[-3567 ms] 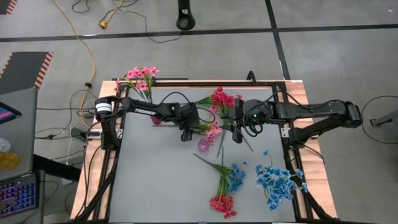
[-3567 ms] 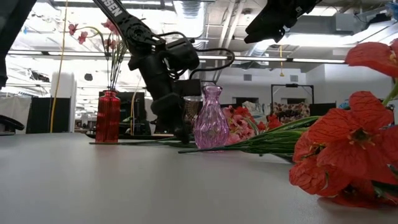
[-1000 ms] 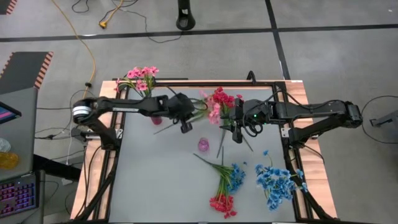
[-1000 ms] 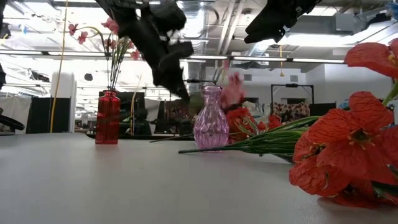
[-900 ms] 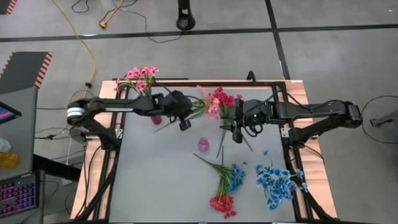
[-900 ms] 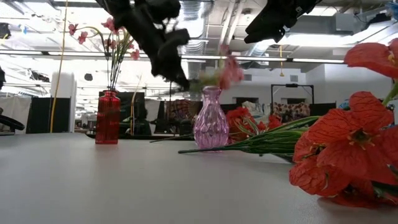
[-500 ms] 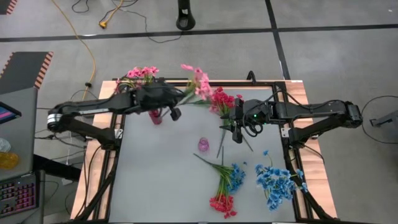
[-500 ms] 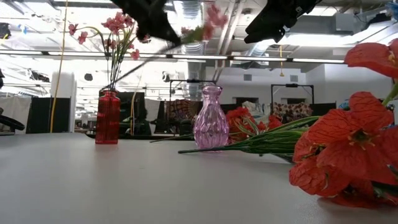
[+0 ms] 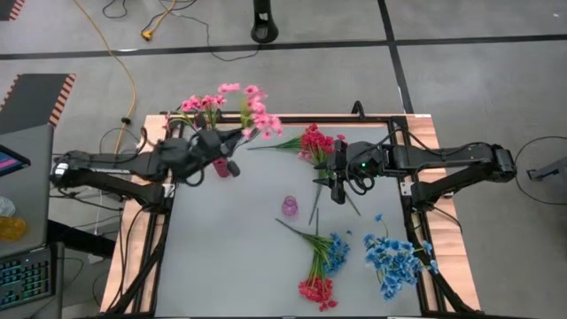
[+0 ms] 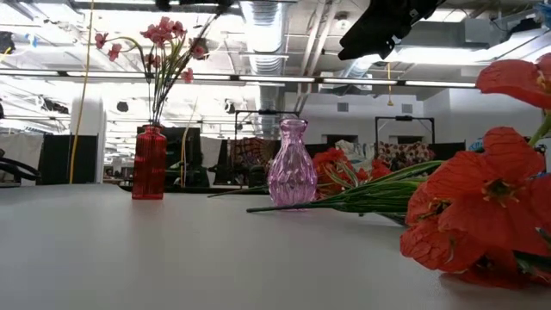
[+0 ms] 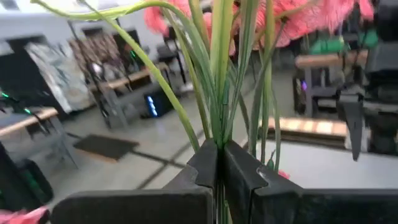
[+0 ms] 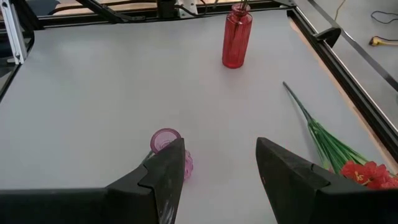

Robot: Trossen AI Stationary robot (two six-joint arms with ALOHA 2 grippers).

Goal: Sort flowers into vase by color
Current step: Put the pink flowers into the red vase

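High view first: the left gripper (image 9: pixel 232 165) has swung away from the table's middle to its far left corner, carrying a sprig of pink artificial flowers on thin green stems (image 9: pixel 254 112) up beside the tall red glass vase (image 9: pixel 221 166), which already holds pink blossoms. The small pink glass vase (image 9: pixel 290 206) now stands alone mid-table. The right gripper (image 9: pixel 337 190) hangs where it was, just right of that vase, over loose red flowers (image 9: pixel 316 142); a red-and-blue bunch (image 9: pixel 322 266) and blue flowers (image 9: pixel 391 257) lie nearer the front.

Low view: the arm has climbed nearly out of frame, and only the two vases and the lying stems remain.

Left wrist view: the fingers (image 11: pixel 239 177) are clamped tight on the green stems.

Right wrist view: the jaws stand spread and empty above the pink vase.

The sprig seems bound for the red vase, with lowering the stems into its neck likely next.
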